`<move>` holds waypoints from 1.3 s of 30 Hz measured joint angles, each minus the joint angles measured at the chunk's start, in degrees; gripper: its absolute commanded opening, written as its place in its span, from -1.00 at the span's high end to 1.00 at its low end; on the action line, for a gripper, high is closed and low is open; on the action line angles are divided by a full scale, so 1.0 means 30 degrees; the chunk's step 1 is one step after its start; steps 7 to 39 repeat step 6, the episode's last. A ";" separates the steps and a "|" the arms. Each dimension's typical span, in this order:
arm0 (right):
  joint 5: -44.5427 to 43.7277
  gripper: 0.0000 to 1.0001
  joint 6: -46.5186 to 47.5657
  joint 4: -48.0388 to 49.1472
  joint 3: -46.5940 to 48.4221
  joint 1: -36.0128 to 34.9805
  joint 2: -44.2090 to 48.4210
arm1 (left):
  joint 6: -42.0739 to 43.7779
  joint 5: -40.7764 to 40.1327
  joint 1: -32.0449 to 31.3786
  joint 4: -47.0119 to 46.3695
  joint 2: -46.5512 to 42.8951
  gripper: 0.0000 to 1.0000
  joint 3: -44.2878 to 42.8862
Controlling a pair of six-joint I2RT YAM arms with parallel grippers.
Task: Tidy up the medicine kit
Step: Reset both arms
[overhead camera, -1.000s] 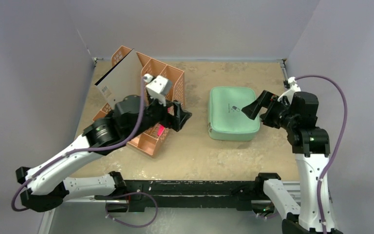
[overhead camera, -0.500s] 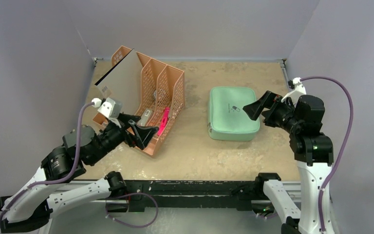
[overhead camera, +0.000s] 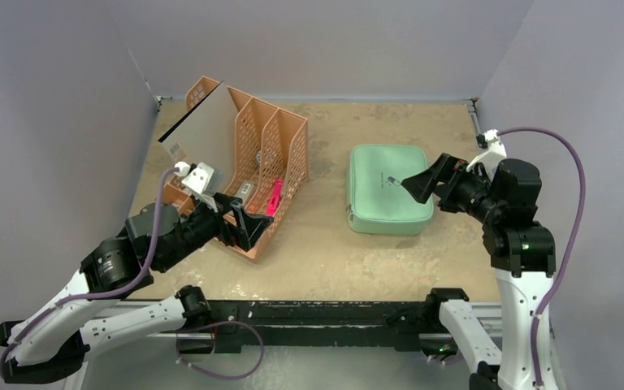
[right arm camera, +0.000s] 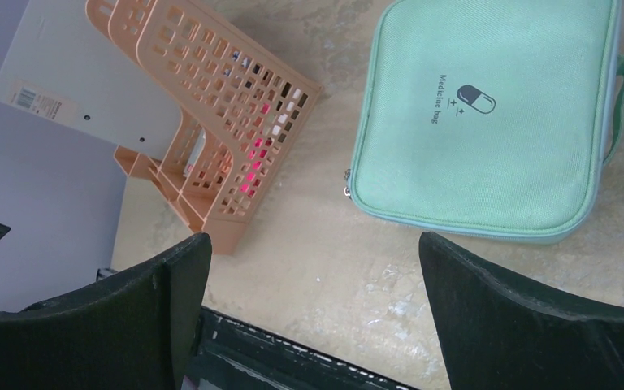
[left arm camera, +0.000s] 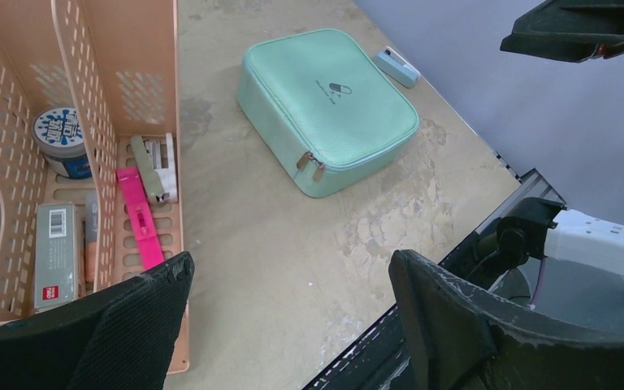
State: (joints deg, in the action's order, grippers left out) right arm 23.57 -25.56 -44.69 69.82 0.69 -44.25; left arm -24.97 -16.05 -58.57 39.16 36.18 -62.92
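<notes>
The medicine kit is a mint-green case lying flat and zipped shut on the table right of centre. It also shows in the left wrist view and the right wrist view. My right gripper hovers over the kit's right edge, open and empty. My left gripper is raised at the near end of the orange rack, open with nothing between its fingers.
The rack's slots hold a pink item, a round blue-and-white tin, a grey-green box and a white-and-green piece. A white board leans in the rack's far-left slot. A small pale-blue object lies beyond the kit.
My left arm has drawn back from over the rack's front toward the near left, its jaws a little wider. The pink item now shows uncovered in the rack. The right gripper barely shifted.
</notes>
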 measured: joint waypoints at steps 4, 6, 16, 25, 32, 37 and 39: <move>-0.0007 -0.98 0.0066 0.0000 0.0000 0.0000 0.0160 | -0.0007 -0.0022 0.0000 0.0000 -0.0029 -0.79 0.0000; -0.0007 -0.98 0.0109 -0.0007 0.0000 0.0000 0.0197 | -0.0015 -0.0109 0.0000 0.0000 -0.0029 -0.80 0.0000; -0.0007 -0.98 0.0109 -0.0007 0.0000 0.0000 0.0197 | -0.0015 -0.0109 0.0000 0.0000 -0.0029 -0.80 0.0000; -0.0007 -0.98 0.0109 -0.0007 0.0000 0.0000 0.0197 | -0.0015 -0.0109 0.0000 0.0000 -0.0029 -0.80 0.0000; -0.0007 -0.98 0.0109 -0.0007 0.0000 0.0000 0.0197 | -0.0015 -0.0109 0.0000 0.0000 -0.0029 -0.80 0.0000; -0.0007 -0.98 0.0109 -0.0007 0.0000 0.0000 0.0197 | -0.0015 -0.0109 0.0000 0.0000 -0.0029 -0.80 0.0000; -0.0007 -0.98 0.0109 -0.0007 0.0000 0.0000 0.0197 | -0.0015 -0.0109 0.0000 0.0000 -0.0029 -0.80 0.0000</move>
